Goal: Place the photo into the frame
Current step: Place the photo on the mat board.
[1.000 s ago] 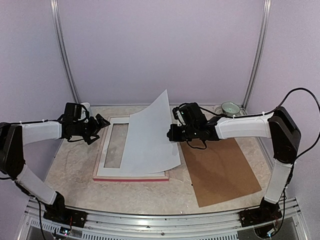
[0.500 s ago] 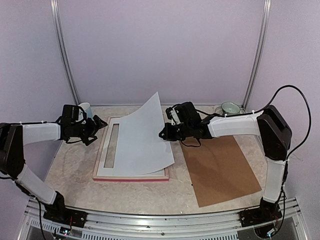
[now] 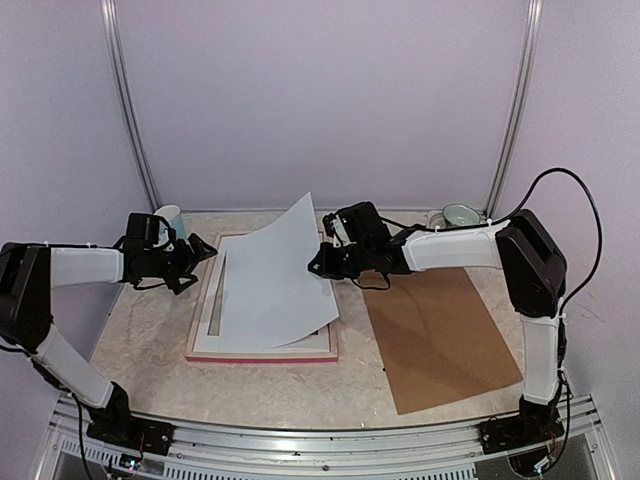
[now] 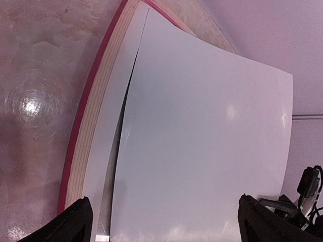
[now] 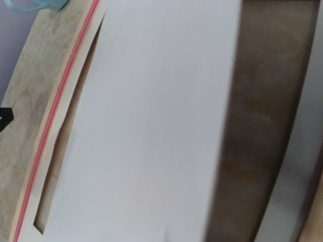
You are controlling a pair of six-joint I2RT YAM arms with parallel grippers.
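The photo (image 3: 268, 285) shows only its plain white back. It hangs curved, with its right edge raised and its lower edge resting on the frame (image 3: 262, 356). The frame lies flat with its pale wood back up and its pink edge showing at the front. A white mat (image 3: 212, 300) lies in it. My right gripper (image 3: 322, 262) is shut on the photo's raised right edge; its fingers are hidden in the right wrist view, where the photo (image 5: 151, 126) fills the middle of the picture. My left gripper (image 3: 205, 250) is open by the frame's far left corner, facing the photo (image 4: 202, 141), the mat (image 4: 113, 151) and the frame (image 4: 88, 136).
A brown backing board (image 3: 440, 335) lies flat to the right of the frame. A teal cup (image 3: 170, 215) stands at the back left behind the left gripper. A green-rimmed mug (image 3: 460, 214) stands at the back right. Purple walls close in the table.
My right gripper has carried the photo leftward. The sheet now covers most of the mat's opening, leaving a thin slit at the left. My left gripper has barely moved.
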